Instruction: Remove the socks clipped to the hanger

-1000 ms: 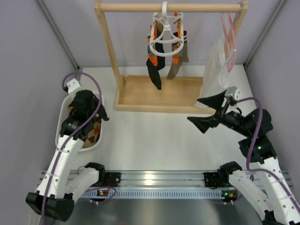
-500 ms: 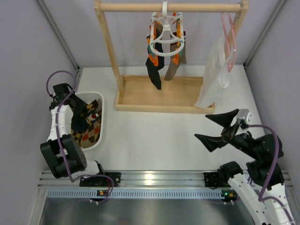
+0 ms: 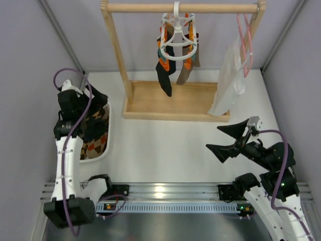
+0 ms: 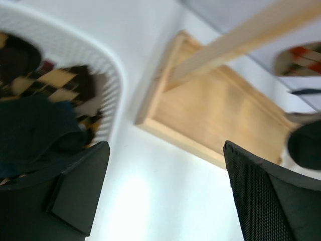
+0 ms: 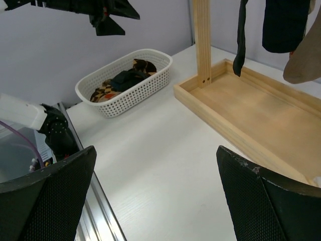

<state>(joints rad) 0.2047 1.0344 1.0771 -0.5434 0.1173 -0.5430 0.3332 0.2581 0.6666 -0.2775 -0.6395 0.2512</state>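
Observation:
The white ring hanger (image 3: pixel 176 37) hangs by its hook from the wooden rail. Several socks are still clipped to it: dark and brown ones (image 3: pixel 186 73). The right wrist view shows them as dark socks (image 5: pixel 286 20) and a brown sock (image 5: pixel 303 65) hanging over the rack base. My left gripper (image 3: pixel 98 115) is open over the white basket (image 3: pixel 107 143), with nothing between its fingers (image 4: pixel 80 191). Loose argyle and dark socks (image 4: pixel 45 125) lie in the basket. My right gripper (image 3: pixel 228 138) is open and empty above the table, near right of the rack.
The wooden rack (image 3: pixel 175 103) has a tray base and an upright post (image 5: pixel 202 40). A white translucent garment (image 3: pixel 228 80) hangs on a pink wire hanger (image 3: pixel 246 35) at its right end. The basket (image 5: pixel 125 75) stands left of the rack. Grey walls close in both sides.
My left gripper has opened over the basket and the arm has shifted. My right arm has drawn back from the rack toward the near right, still open.

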